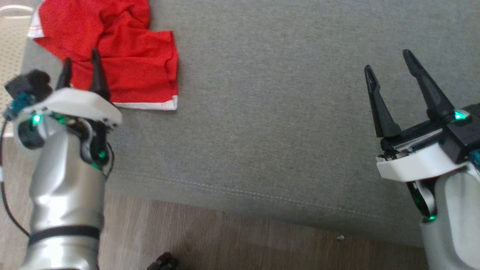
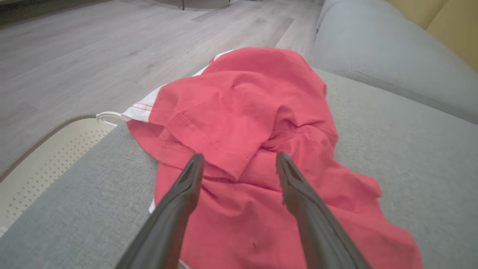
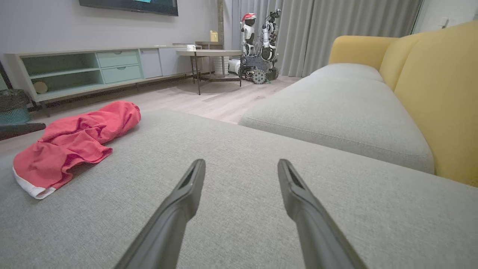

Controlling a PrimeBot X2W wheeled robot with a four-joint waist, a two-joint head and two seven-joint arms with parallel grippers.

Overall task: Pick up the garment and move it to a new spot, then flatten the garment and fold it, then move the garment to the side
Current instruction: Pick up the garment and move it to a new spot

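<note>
Garment [image 1: 127, 63], red and crumpled, lies at the far left corner of the cushion [image 1: 262, 131]. First step, the pick-up, seems in hand: left gripper [image 1: 81, 55] wide over it, right gripper [image 1: 388, 60] wide, well apart. Next: descend, pinch a fold.

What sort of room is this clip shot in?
Most likely a home living room: a grey sofa seat with yellow back cushions, a low media cabinet under a wall screen, and a wood-look floor. A red garment lies crumpled on the seat.
</note>
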